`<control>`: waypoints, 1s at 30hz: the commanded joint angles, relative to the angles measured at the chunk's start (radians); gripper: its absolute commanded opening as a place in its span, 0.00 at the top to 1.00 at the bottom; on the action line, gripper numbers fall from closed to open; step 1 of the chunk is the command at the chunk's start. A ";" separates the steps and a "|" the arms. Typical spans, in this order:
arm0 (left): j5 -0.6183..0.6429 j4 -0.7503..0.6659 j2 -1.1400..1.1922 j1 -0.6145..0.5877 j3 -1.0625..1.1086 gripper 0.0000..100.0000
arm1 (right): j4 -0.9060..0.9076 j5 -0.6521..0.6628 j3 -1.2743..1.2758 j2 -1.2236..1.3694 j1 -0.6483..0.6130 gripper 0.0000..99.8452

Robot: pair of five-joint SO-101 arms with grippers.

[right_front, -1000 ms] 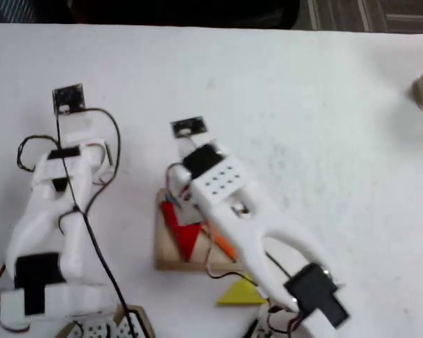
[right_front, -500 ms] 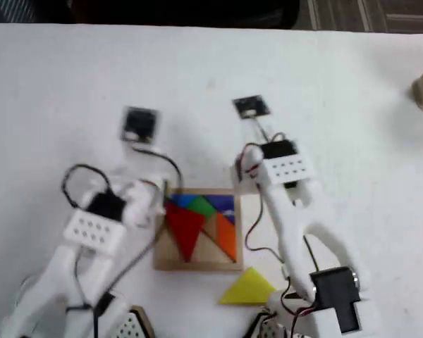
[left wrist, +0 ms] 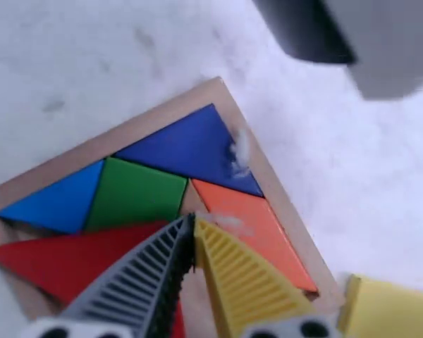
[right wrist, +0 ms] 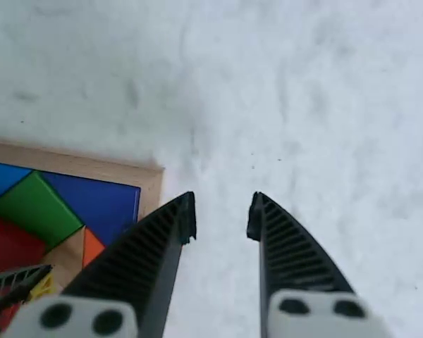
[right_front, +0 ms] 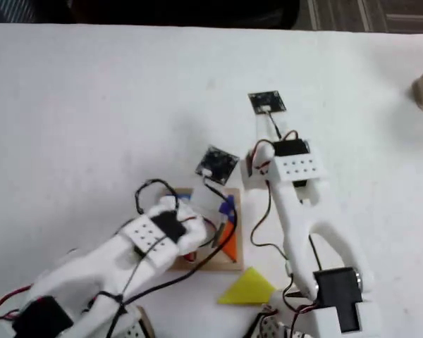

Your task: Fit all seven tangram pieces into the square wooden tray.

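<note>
Square wooden tray (left wrist: 148, 124), red triangle (left wrist: 60, 257), green piece (left wrist: 137, 193), yellow triangle (right_front: 248, 289) outside

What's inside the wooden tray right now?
Inside the tray: dark blue triangle, light blue triangle, green square, red triangle, orange piece. The left gripper covers the part beneath it, so any further pieces there cannot be seen.

A second ago the left arm (right_front: 127, 257) was folded back at the left of the surface (right_front: 127, 91). It has swung across the wooden tray (right_front: 237, 243), and the left tool (left wrist: 192, 220) is pressed closed above the tray's inside. The right arm (right_front: 296, 190) has pulled off the tray. The right tool (right wrist: 221, 211), jaws apart, is now over bare surface beside a tray corner.
</note>
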 commanded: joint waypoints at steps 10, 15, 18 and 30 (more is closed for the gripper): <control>-0.028 0.044 0.035 0.015 -0.028 0.97 | -0.044 0.002 -0.003 -0.047 0.008 0.88; -0.112 0.068 0.031 0.015 -0.029 0.97 | -0.044 0.002 -0.003 -0.045 0.008 0.88; -0.109 0.061 0.028 0.016 -0.037 0.97 | -0.044 0.002 -0.003 -0.045 0.008 0.88; -0.031 -0.041 -0.111 -0.054 -0.060 0.97 | -0.045 0.002 -0.003 -0.045 0.007 0.88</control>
